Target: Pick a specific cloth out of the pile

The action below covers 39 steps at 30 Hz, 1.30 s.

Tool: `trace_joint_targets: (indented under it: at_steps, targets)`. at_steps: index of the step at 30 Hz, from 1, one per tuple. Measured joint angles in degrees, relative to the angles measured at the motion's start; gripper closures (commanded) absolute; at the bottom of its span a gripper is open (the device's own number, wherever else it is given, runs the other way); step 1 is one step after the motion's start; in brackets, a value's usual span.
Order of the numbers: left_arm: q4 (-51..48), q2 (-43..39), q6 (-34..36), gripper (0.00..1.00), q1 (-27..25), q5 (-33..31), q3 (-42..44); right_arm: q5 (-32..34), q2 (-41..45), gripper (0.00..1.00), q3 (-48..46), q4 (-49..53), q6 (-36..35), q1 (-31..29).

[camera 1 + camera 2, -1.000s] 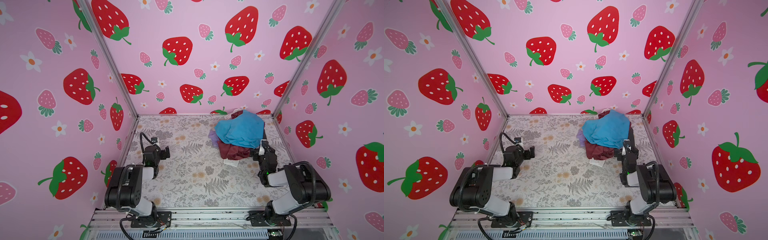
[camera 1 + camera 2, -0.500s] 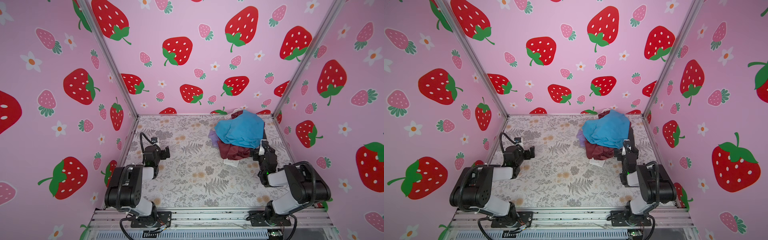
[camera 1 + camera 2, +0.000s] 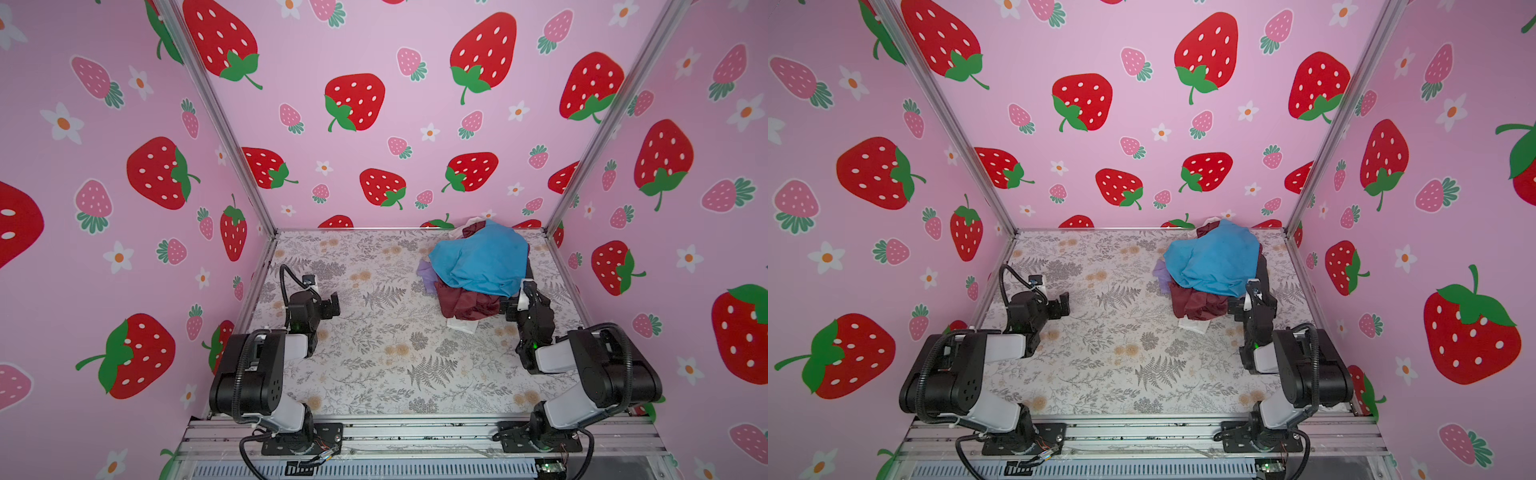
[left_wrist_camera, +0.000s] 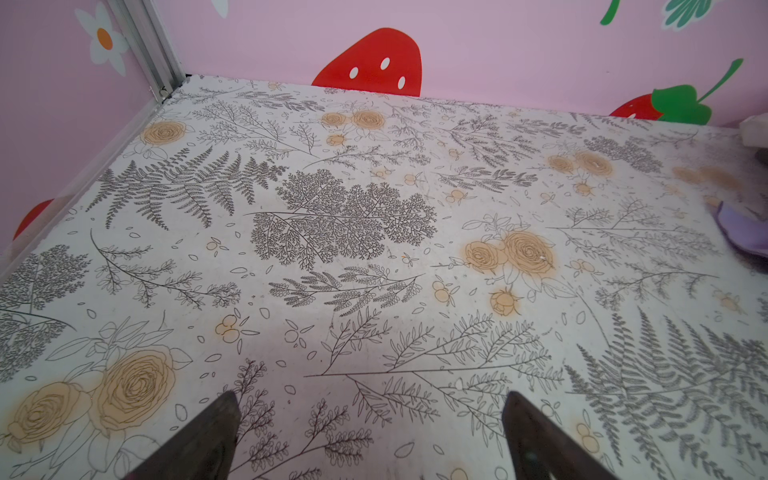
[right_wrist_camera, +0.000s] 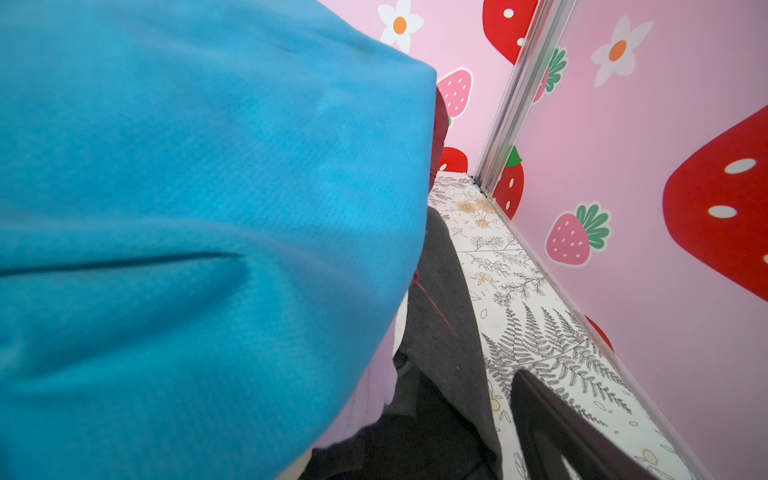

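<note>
The pile lies at the back right of the floral table. Its bright blue cloth covers the top. The maroon cloth bulges out under the blue one at the pile's front, and a sliver of it shows in the right wrist view. My right gripper stands open against the pile's front right edge. One finger shows beside black fabric, and the blue cloth hides the other. My left gripper is open over bare table, far from the pile.
Lavender cloth sticks out on the pile's left. A white piece lies at its front and black fabric on its right. Pink strawberry walls close three sides, and the right wall is close to my right gripper.
</note>
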<state>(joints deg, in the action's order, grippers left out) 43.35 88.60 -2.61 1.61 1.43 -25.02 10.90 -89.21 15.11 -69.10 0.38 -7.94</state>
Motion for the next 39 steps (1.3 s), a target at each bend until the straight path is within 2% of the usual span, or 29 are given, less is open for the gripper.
trace_joint_targets:
  at_steps: [3,6,11,14,19,24,28,33,39]
  targets:
    - [-2.93,-0.31,-0.31,0.01,-0.07,-1.75,-1.01,1.49,3.56,0.00,3.52,8.35,0.63,-0.02]
    - [-12.46,-2.51,-0.81,0.01,-0.07,-2.95,-5.60,2.36,6.58,0.00,8.74,17.46,1.40,-0.02]
    - [-26.10,-7.80,-2.54,0.01,-0.07,0.20,-15.63,2.78,9.40,0.00,15.85,33.68,3.58,-0.07]
    - [-33.46,-11.30,-3.63,0.01,-0.07,5.90,-19.52,2.86,10.91,0.00,19.34,44.06,5.42,-0.09]
    - [-45.57,-15.26,-5.92,0.01,-0.13,21.90,-25.22,2.67,11.93,0.00,25.79,60.30,8.96,-0.15]
    - [-49.40,-18.49,-9.53,0.01,-0.79,38.58,-26.56,1.79,15.21,0.00,27.21,70.77,13.90,-1.25]
    - [-49.70,-22.25,-10.78,0.01,-2.05,48.24,-25.59,2.23,20.13,0.00,26.82,76.15,17.14,-3.19]
    - [-49.24,-26.49,-10.95,0.01,-3.67,56.59,-22.29,2.49,25.73,0.00,26.56,80.50,19.52,-4.20]
    - [-47.58,-27.41,-11.15,0.01,-8.31,61.07,-19.32,0.74,30.71,0.05,25.40,82.23,21.75,-5.64]
